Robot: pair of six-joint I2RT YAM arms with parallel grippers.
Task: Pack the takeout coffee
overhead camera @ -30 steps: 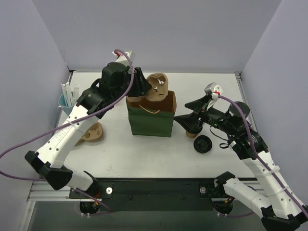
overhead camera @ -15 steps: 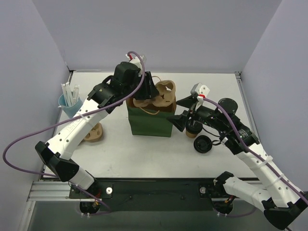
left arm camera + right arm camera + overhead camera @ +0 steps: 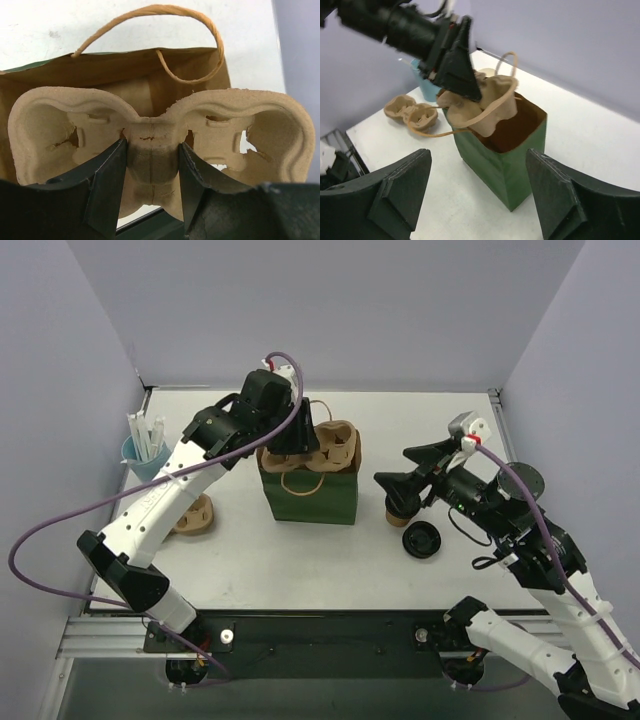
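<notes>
A white table (image 3: 300,560) fills the middle of the overhead view, boxed in by plain lavender walls (image 3: 330,310) at the top, left and right. At its centre stands a green paper bag (image 3: 312,498) with a brown inside and twine handles, its mouth open.

A moulded pulp cup carrier (image 3: 335,445) sits tilted in that mouth, most of it above the rim. The left gripper (image 3: 151,150) is clamped on it, with the two black fingers pressed against either side of the carrier's narrow middle ridge.

A second carrier (image 3: 190,515) lies on the table at centre left, apart from the bag. A blue cup (image 3: 135,455) holding white sticks stands by the left wall.

The right gripper (image 3: 479,157) hangs right of centre with its fingers spread wide, gripping nothing and pointed at the bag.

The takeout coffee (image 3: 398,512) stands on the table just right of the bag, partly hidden under that gripper's lower finger in the overhead view. I cannot tell whether they touch. A loose black lid (image 3: 422,539) lies just below and right of it.
</notes>
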